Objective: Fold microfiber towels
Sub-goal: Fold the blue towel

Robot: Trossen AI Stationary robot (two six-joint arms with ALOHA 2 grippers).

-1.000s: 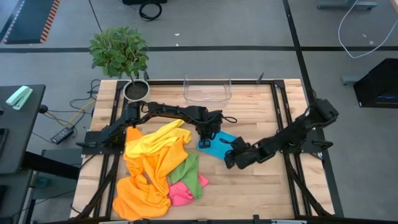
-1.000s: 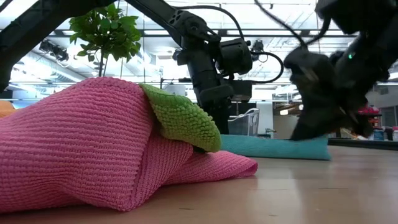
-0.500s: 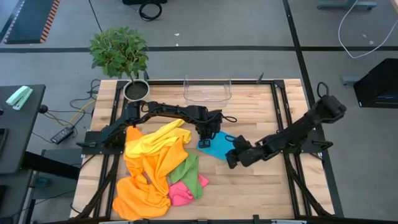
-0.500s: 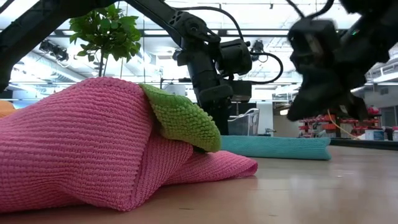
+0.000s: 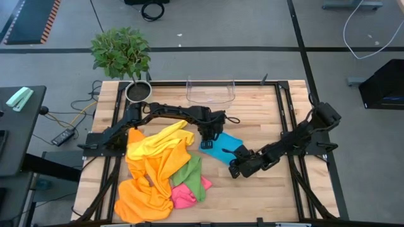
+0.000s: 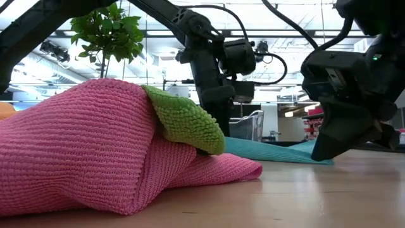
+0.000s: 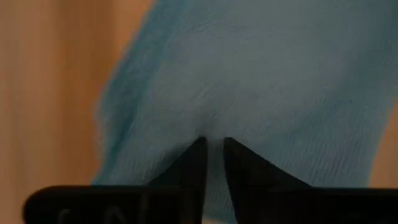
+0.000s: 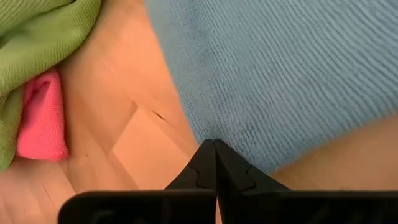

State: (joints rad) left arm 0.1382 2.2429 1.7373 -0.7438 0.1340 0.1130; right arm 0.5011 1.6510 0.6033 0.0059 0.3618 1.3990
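Lying flat on the desk, the blue towel (image 5: 222, 147) sat beneath the left hand (image 7: 211, 149), fingers narrowly parted, and touched the right hand (image 8: 214, 152), pressed shut; soft, limp cloth, best pinched at an edge.

Blue towel (image 8: 292, 68) ribbed cloth; table (image 8: 130, 149) smooth wood.

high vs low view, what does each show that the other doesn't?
High only: the yellow towel in the pile, and the clear bin at the far edge. Low only: the room behind the table, and the pink towel bulking large with the green towel draped on it. Both: the blue towel, both arms and the plant.
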